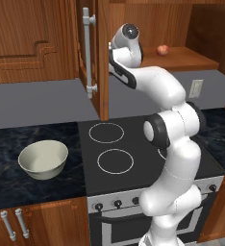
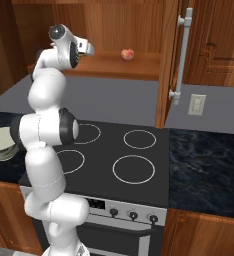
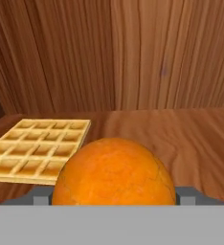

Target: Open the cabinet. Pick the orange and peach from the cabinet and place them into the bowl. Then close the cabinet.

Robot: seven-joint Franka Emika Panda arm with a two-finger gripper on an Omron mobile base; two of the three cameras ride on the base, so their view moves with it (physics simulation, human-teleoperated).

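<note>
— Starting at the left: bowl (image 1: 43,158) down on the tabletop (image 1: 8,139), near the stove (image 1: 133,144), well apart from the cabinet (image 1: 102,57) above. Doors swung open, arm reaching up inside

— And on the shelf (image 1: 191,60)?

— From the hand view, left to right: waffle (image 3: 37,148) lying flat, then the orange (image 3: 114,167) near it, sitting between the tips of the claw (image 3: 114,197). Peach (image 1: 162,49) further right along the shelf, well apart

— Gripping already?

— Cannot tell. Tips on either side of the fruit, set wide, but any contact hidden behind its bulge

— Risks, then?

— Probably three. Closing off-centre on so round a thing: likely to squirt it out and send it rolling across the shelf, maybe off the front edge onto the stove. Sweeping left on the way out: likely to nudge the waffle. Backing out too far left: likely to clip the open door or its handle (image 1: 88,53)

— Worth doing?

— Squeezing at the widest part, lifting a little before backing out, then a careful carry down and left to the bowl; no dropping from height, for fear of a bounce out
</note>
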